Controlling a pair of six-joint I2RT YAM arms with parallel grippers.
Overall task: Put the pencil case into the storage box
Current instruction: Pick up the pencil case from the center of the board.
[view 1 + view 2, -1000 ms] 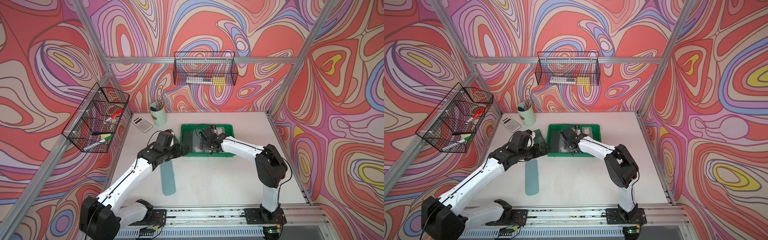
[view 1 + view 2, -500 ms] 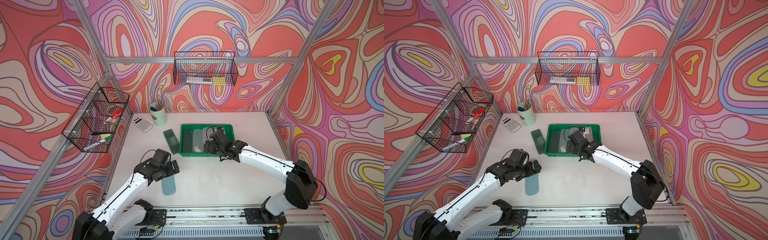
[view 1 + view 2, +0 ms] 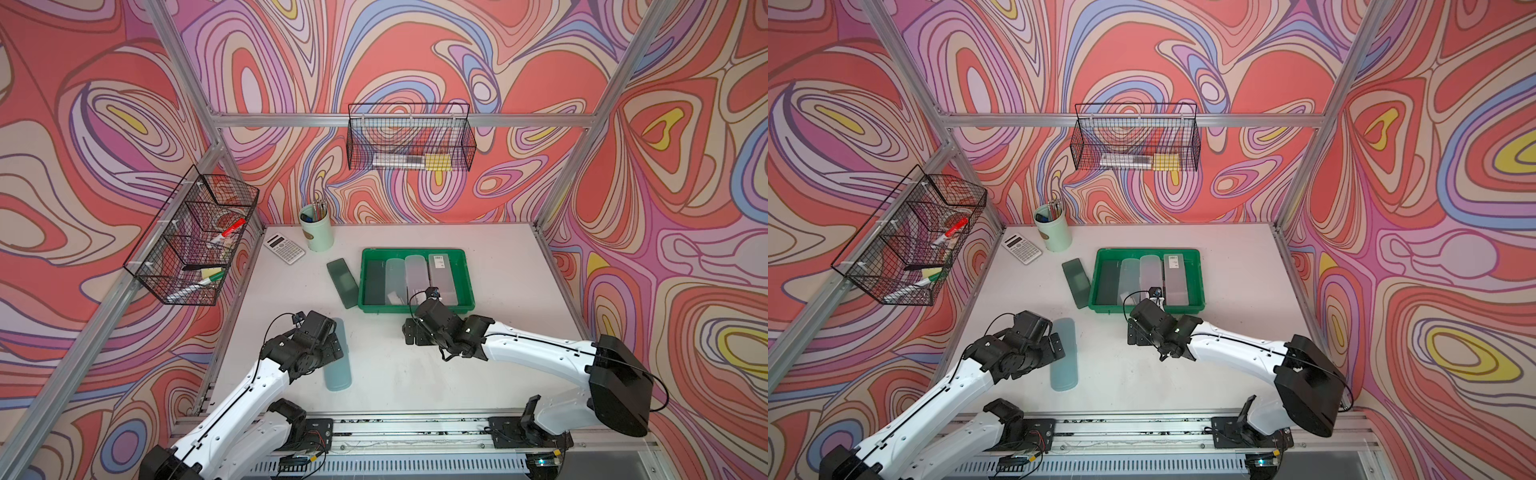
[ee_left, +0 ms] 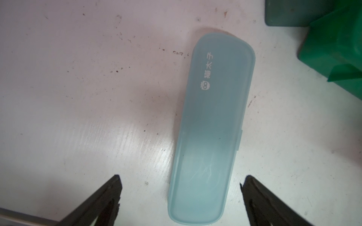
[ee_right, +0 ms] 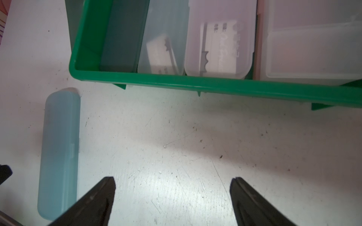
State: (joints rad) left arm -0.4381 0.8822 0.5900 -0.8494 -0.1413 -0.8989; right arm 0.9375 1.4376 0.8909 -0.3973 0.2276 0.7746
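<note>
A calculator (image 3: 284, 253) lies on the white bench (image 3: 503, 266) just beside a pale green cup (image 3: 318, 237) of pens. A side basket (image 3: 195, 239) and a back basket (image 3: 409, 143) hang above, holding markers.

left gripper (image 4: 181, 180) leaves dark green case (image 3: 342, 277), now above blue pencil case (image 4: 213, 125) | right gripper (image 5: 172, 179) out of storage box (image 5: 176, 82), now above table (image 5: 176, 137) before it

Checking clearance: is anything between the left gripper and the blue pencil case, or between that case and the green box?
Nothing lies between the left gripper and the blue pencil case. The right gripper hovers before the storage box, close to the path; four cases lie inside it.
</note>
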